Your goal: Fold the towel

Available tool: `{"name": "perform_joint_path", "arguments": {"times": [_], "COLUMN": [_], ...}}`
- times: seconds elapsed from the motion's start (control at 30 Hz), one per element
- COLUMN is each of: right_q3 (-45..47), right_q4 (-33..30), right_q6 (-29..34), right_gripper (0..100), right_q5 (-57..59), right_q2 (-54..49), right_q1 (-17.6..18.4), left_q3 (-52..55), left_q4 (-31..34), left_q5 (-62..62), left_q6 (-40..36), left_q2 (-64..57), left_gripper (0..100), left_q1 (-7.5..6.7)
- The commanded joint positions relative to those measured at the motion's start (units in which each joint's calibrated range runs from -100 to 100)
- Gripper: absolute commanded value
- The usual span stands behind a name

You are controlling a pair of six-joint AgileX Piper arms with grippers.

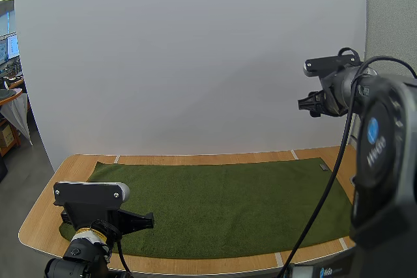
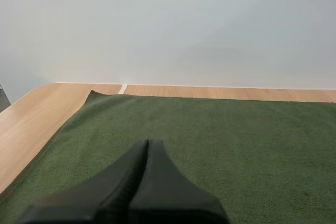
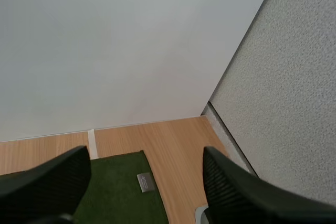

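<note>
Lying flat on the wooden table (image 1: pixel 45 219), the green towel (image 1: pixel 221 200) sits under the left gripper (image 2: pixel 147 142), fingers together, empty; the right gripper (image 3: pixel 146 149) gapes wide, empty, over its labelled corner.

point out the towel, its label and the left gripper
towel (image 1: pixel 221 203), high view, middle of the flat green cloth
label (image 3: pixel 145 181), right wrist view, centre of the grey tag at the towel's corner
left gripper (image 2: pixel 147 142), left wrist view, where the shut fingertips meet
</note>
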Motion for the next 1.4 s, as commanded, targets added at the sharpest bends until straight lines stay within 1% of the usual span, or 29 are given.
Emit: {"name": "perform_joint_path", "arguments": {"times": [0.0,0.07,0.2,0.3,0.37,0.43,0.5,0.57,0.6,0.67,0.73,0.83,0.97,1.13,1.37], "right_q3": [-0.4,-0.5,-3.2,-7.0,-10.2,-13.4,-16.2,-18.1,-19.0,-20.1,-21.3,-24.0,-28.1,-34.2,-43.9], "right_q4": [7.4,12.2,19.2,25.6,33.0,42.0,53.8,63.1,67.0,70.8,71.9,71.5,70.7,70.7,68.6], "right_q6": [-6.8,-11.1,-17.4,-22.9,-29.2,-37.0,-47.5,-56.8,-60.1,-64.1,-66.8,-69.7,-69.9,-70.0,-70.1], "right_gripper": [100,100,100,100,100,100,100,100,100,100,100,100,100,100,100], "right_q5": [-2.1,-2.2,-0.8,3.5,8.4,14.8,23.6,31.4,34.4,36.4,36.4,37.1,40.0,46.2,49.0], "right_q2": [1.9,3.8,7.9,11.8,14.8,17.5,20.5,22.9,24.0,25.9,27.4,30.4,35.4,41.9,50.3], "right_q1": [-1.1,-1.6,-3.0,-4.2,-5.1,-6.5,-8.1,-9.6,-10.4,-11.3,-11.7,-11.9,-11.9,-11.9,-11.9], "left_q3": [0.0,0.0,0.0,0.0,0.0,0.0,0.0,0.0,0.0,0.0,0.0,0.0,0.0,0.0,0.0], "left_q4": [0.1,0.1,0.1,0.1,0.1,0.1,0.1,0.1,0.1,0.1,0.1,0.1,0.1,0.1,0.1], "left_q5": [-1.2,-1.2,-1.2,-1.2,-1.2,-1.2,-1.2,-1.2,-1.2,-1.2,-1.2,-1.2,-1.2,-1.2,-1.2], "left_q6": [-0.1,-0.1,-0.1,-0.1,-0.1,-0.1,-0.1,-0.1,-0.1,-0.1,-0.1,-0.1,-0.1,-0.1,-0.1], "left_q2": [-0.2,-0.2,-0.2,-0.2,-0.2,-0.2,-0.2,-0.2,-0.2,-0.2,-0.2,-0.2,-0.2,-0.2,-0.2], "left_gripper": [0,0,0,0,0,0,0,0,0,0,0,0,0,0,0], "left_q1": [-0.15,-0.15,-0.15,-0.15,-0.15,-0.15,-0.15,-0.15,-0.15,-0.15,-0.15,-0.15,-0.15,-0.15,-0.15]}}
